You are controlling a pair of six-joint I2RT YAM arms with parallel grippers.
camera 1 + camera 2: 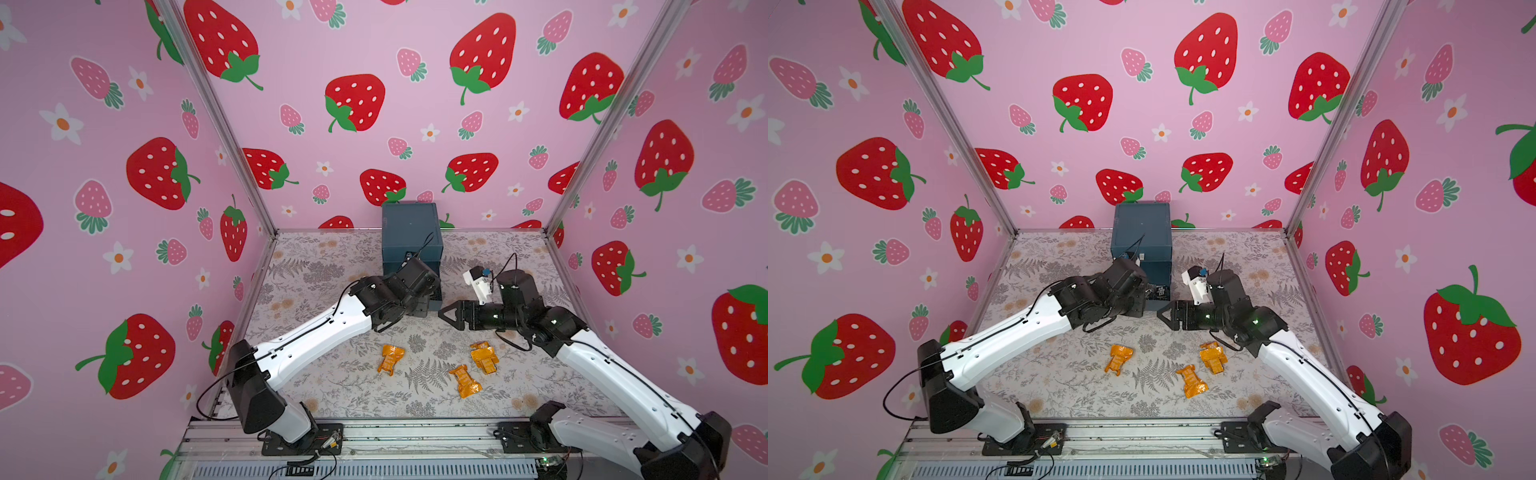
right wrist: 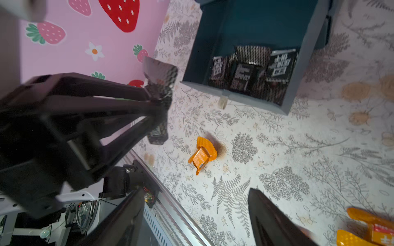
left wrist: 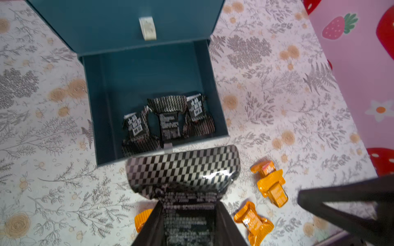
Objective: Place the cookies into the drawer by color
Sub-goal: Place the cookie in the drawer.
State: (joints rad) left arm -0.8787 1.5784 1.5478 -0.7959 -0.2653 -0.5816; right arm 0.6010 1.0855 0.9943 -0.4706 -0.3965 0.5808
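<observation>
Left arm's got a black cookie pinched right by the open drawer, right arm's empty

The left gripper [image 3: 188, 203] has its jaws clamped on a black cookie [image 3: 183, 170], a checker-pattern packet held up off the table [image 1: 316, 266] just in front of the open drawer [image 3: 93, 106]. That drawer is pulled out of the blue cabinet [image 1: 409, 228] at table level, and the cabinet stands against the back wall in the middle. Three more black cookies [image 3: 168, 121] are lying in the drawer, bunched toward its front wall, with the back half bare. The right gripper [image 2: 196, 191] hangs high over the table beside the drawer, jaws wide apart with nothing between them. Three orange cookies [image 1: 465, 381] lie loose on the table between the two arms: one off toward the left arm, two close together nearer the right arm.
</observation>
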